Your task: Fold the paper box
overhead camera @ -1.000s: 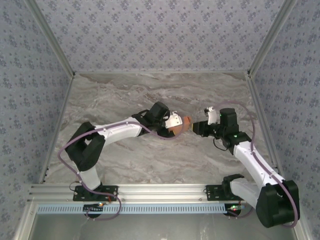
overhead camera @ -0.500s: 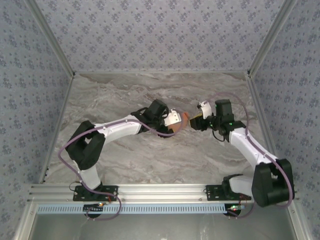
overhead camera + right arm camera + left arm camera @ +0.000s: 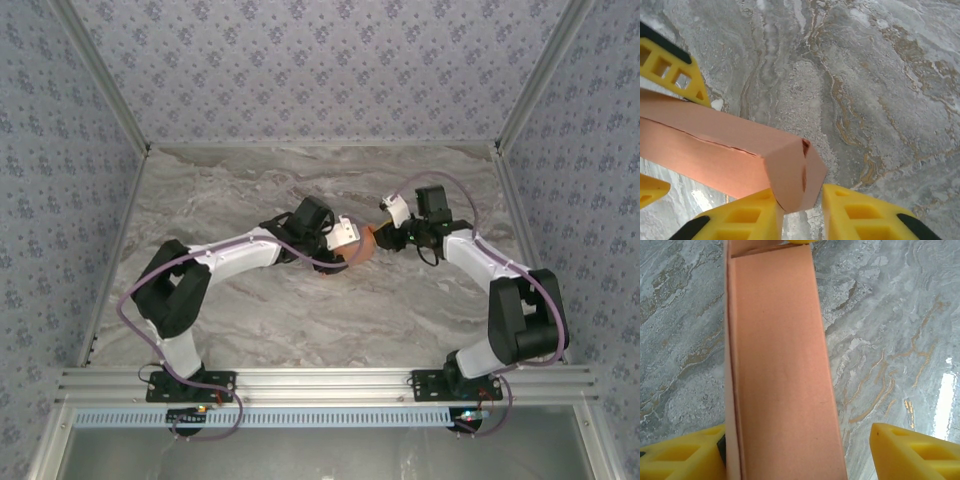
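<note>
On the grey, marble-patterned surface (image 3: 250,320) the two white-and-black arms meet near the middle, and between their ends is the paper box (image 3: 366,242), a long salmon-orange cardboard piece already folded into a narrow box shape. The yellow left fingers (image 3: 680,455) are released: the paper box (image 3: 780,365) runs between them and touches only one finger, while the other stands apart from it. The yellow right fingers (image 3: 860,220) stand close together at the folded end of the paper box (image 3: 715,150), but I cannot tell if they clamp it or only touch it.
</note>
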